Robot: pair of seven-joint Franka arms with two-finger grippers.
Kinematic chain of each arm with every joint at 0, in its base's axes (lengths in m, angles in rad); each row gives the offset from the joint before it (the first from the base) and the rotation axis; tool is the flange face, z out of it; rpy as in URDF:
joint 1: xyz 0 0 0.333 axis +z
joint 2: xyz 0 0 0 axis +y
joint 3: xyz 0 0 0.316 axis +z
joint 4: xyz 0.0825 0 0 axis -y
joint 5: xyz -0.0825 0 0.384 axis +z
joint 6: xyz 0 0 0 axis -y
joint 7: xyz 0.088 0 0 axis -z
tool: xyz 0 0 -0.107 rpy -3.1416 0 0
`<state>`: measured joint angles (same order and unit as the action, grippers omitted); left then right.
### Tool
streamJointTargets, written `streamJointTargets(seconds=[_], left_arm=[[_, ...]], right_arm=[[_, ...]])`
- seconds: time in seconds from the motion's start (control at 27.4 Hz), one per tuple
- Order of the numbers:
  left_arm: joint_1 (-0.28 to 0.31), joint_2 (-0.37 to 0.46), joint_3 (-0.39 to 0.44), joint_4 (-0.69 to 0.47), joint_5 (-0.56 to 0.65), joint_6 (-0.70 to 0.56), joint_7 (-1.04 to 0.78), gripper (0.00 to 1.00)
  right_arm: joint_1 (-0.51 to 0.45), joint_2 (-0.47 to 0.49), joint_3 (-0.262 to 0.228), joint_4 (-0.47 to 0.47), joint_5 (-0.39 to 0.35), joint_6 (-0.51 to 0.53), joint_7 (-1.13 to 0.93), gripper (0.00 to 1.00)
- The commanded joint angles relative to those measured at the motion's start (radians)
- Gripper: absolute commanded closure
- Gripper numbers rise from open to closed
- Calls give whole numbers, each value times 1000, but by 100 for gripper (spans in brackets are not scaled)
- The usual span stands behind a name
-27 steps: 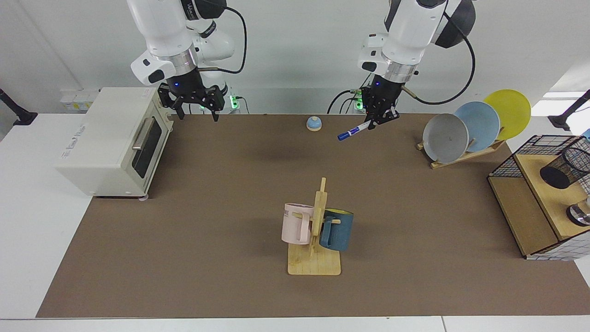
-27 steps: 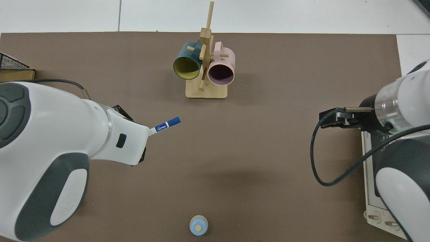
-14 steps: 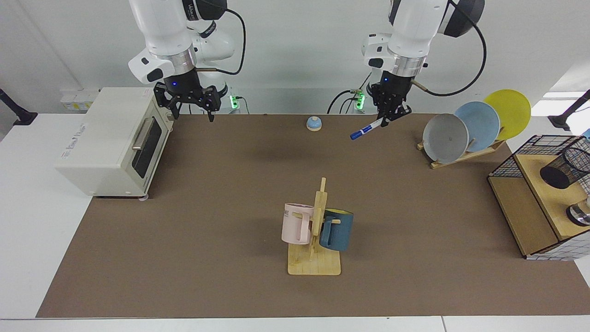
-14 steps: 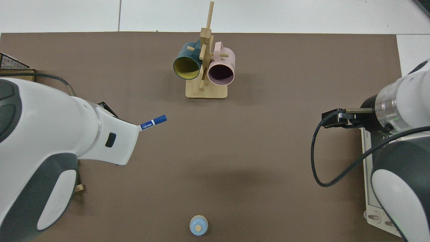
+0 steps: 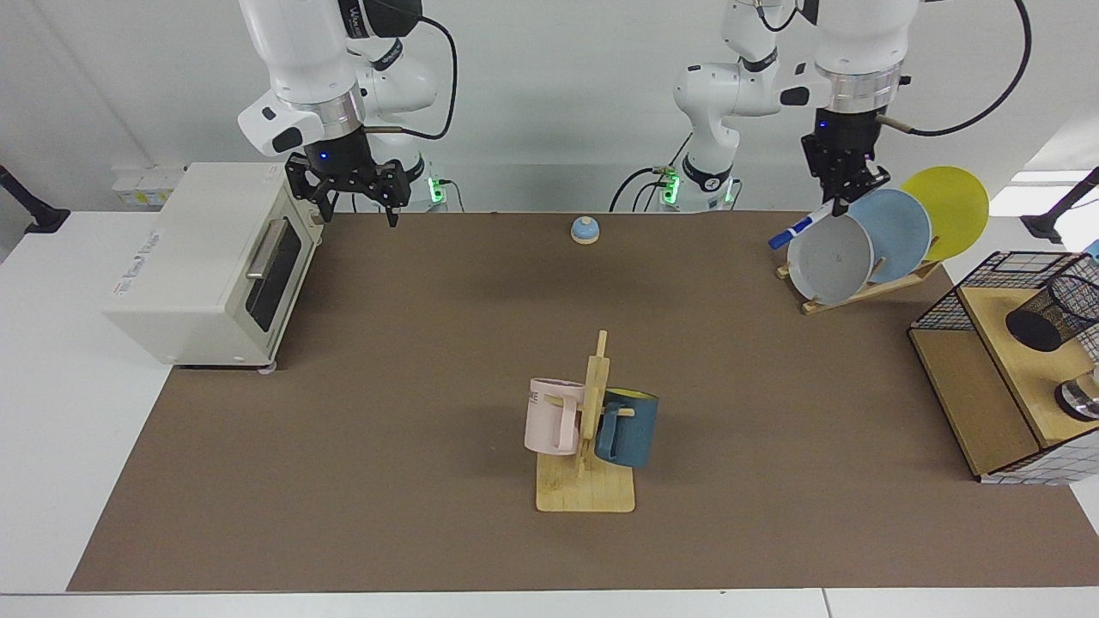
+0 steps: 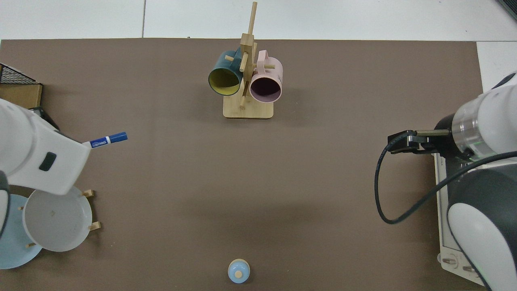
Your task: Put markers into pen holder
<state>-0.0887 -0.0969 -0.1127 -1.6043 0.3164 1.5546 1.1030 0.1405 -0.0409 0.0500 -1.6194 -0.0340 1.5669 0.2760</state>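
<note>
We see the marker point(image 5: 800, 227) tilted, blue cap low, clamped in the left gripper point(image 5: 846, 196) above the plate rack point(image 5: 859, 290), airborne. Pen holder point(image 5: 1054, 313) sits well apart, on the wooden shelf inside the wire basket point(image 5: 953, 302). Right gripper point(image 5: 352, 190) waits beside the toaster oven point(image 5: 210, 262), fingers spread.

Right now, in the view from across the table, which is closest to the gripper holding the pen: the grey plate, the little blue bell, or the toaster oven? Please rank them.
From the left gripper, shut on the marker:
1. Grey plate, just below it in the rack.
2. Blue bell, mid-table at the far edge.
3. Toaster oven, at the opposite end, where the right gripper waits open.
</note>
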Motion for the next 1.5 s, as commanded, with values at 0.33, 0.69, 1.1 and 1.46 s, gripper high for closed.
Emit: streamJointTargets(seconds=[0.33,0.69,1.1,1.46], left_arm=[[167,115,24,185,223,18,412,100],[274,117,28,188,394,225,558,100],[359,105,33,132,492,375,581,100],[460,167,36,83,608,582,604,100]], right_arm=[[-19,-4,8,-1,28,-22,-34,0],[-22,79,8,165,26,-117,-32,0],[-24,99,7,207,25,-136,-32,0],[-44,98,10,197,35,-123,-34,0]])
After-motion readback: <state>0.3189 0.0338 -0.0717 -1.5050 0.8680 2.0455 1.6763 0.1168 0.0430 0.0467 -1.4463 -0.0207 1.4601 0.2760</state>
